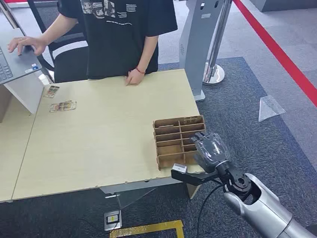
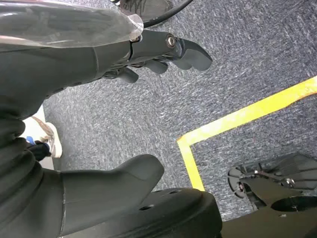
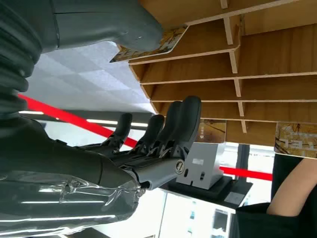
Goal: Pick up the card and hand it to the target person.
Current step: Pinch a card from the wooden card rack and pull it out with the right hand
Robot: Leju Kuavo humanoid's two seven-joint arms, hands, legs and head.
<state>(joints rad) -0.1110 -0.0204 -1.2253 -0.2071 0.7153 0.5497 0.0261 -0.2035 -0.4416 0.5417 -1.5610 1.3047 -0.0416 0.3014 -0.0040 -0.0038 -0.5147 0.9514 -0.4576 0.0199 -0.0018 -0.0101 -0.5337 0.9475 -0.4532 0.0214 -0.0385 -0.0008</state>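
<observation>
In the head view, two loose cards [image 1: 63, 106] lie at upper left of the table [image 1: 104, 144], well apart from my right robot hand [image 1: 209, 150]. That robot hand hovers at the tray [image 1: 179, 140], lower right, fingers apart. In the right wrist view a card [image 3: 149, 47] lies under its thumb [image 3: 112, 25]; I cannot tell whether it is pinched. One person [image 1: 123, 34] stands at top centre. My left robot hand [image 2: 164, 52] hangs over carpet, empty, fingers apart.

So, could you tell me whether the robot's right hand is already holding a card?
No, the right hand hangs open beside the wooden tray, fingers holding nothing.
</observation>
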